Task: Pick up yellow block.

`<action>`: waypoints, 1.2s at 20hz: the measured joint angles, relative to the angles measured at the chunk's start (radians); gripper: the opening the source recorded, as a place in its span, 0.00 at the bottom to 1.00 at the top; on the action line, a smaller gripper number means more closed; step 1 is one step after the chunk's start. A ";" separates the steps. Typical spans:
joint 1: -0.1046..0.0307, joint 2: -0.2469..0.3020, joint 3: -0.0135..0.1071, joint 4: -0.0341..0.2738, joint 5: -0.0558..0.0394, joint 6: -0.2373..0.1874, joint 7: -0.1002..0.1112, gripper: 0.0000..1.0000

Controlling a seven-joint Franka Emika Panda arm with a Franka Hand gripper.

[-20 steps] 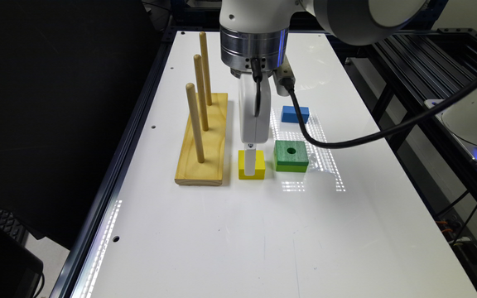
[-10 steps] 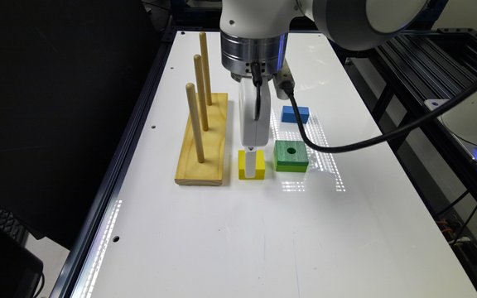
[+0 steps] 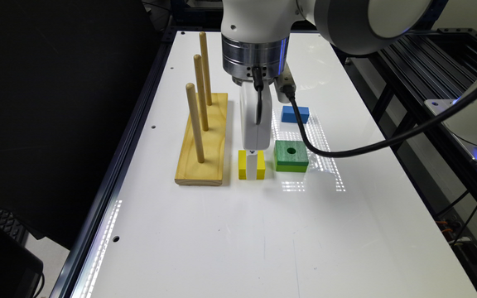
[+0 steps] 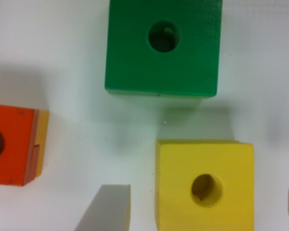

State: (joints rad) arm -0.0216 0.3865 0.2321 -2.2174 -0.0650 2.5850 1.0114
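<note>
On the white tabletop [image 3: 222,231], the square yellow wooden block [image 3: 251,164] is lying flat, hole upward, between the wooden peg rack [image 3: 202,140] and the green holed block [image 3: 291,155]. The wrist view is adding an orange-topped block [image 4: 12,144]. The gripper [image 4: 202,211] is straddling the yellow block [image 4: 204,185], fingers [image 4: 108,209] spread apart.

**Bright overhead light, glare on gloss**

The white worktop [image 3: 230,231] is evenly lit from above; dotted reflections streak beside the green block [image 3: 291,156]. Shadows are soft and short. The wrist view is slightly blurred, its fingers [image 4: 108,209] out of focus.
</note>
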 joint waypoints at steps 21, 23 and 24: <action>0.000 0.044 -0.004 -0.003 -0.0169 0.043 0.009 1.00; 0.000 0.047 -0.004 -0.003 -0.0176 0.044 0.009 1.00; 0.000 0.061 -0.006 -0.004 -0.0209 0.056 0.010 1.00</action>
State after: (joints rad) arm -0.0215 0.4478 0.2265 -2.2212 -0.0859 2.6409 1.0211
